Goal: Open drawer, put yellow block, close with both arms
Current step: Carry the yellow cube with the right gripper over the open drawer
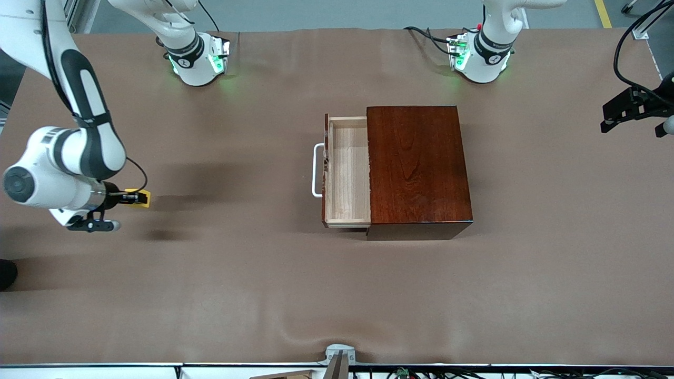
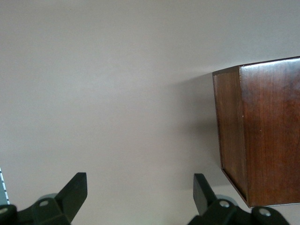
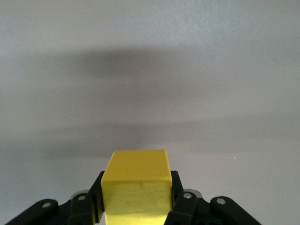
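The yellow block [image 1: 142, 198] [image 3: 136, 180] sits between the fingers of my right gripper [image 1: 134, 198] [image 3: 136, 187], which is shut on it. The gripper is low over the brown cloth toward the right arm's end of the table. The drawer [image 1: 347, 173] stands pulled out of the mahogany box [image 1: 416, 168], its pale tray empty. Its white handle [image 1: 317, 169] faces the right arm's end. My left gripper [image 2: 140, 187] [image 1: 613, 118] hangs open with nothing between its fingers, by the table's edge at the left arm's end. One corner of the box [image 2: 258, 136] shows in the left wrist view.
Brown cloth [image 1: 237, 279] covers the whole table, with a slight ripple near the front edge. The arms' green-lit bases [image 1: 197, 60] [image 1: 479, 58] stand along the back. A grey mount [image 1: 339, 357] sits at the middle of the front edge.
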Available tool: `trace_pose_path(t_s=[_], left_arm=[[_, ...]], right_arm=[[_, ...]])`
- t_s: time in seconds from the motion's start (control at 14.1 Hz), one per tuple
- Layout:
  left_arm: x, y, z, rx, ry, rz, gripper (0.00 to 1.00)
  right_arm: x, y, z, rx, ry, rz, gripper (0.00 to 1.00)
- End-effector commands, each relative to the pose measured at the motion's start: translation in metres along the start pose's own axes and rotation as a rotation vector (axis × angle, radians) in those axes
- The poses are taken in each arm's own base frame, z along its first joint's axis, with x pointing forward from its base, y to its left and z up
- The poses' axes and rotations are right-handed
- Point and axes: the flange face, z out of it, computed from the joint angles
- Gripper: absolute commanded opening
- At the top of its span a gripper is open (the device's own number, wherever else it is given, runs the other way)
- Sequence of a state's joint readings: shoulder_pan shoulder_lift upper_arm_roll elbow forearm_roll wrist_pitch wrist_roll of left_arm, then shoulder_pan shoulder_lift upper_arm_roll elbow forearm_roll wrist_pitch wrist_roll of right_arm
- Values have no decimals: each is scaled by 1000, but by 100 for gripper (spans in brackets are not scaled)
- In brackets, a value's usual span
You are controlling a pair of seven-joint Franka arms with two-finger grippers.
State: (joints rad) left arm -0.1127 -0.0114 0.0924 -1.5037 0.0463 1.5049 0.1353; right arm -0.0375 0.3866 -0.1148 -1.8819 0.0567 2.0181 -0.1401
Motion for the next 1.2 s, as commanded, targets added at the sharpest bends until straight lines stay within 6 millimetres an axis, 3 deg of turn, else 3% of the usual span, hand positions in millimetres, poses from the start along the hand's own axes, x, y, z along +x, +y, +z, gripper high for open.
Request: trace_pose_path(t_s=[0.0, 0.14, 0.28, 0.78, 1.13], left_arm=[[-8, 3, -5, -12, -17, 7, 100], [-9, 3, -7, -12, -16, 8, 100], [-10, 3, -7, -12, -17, 11, 100], [-7, 2, -4, -17, -15, 9, 100], [-6, 3, -8, -25, -5, 8, 100]], right_arm=[[6, -23, -35, 26, -23, 72, 0], [7, -41, -51, 34, -33, 155, 0], [8, -73, -73, 20, -51, 230, 0], [-7, -218, -111, -16, 20, 617, 0], [-35, -318, -116, -22, 63, 797, 0]])
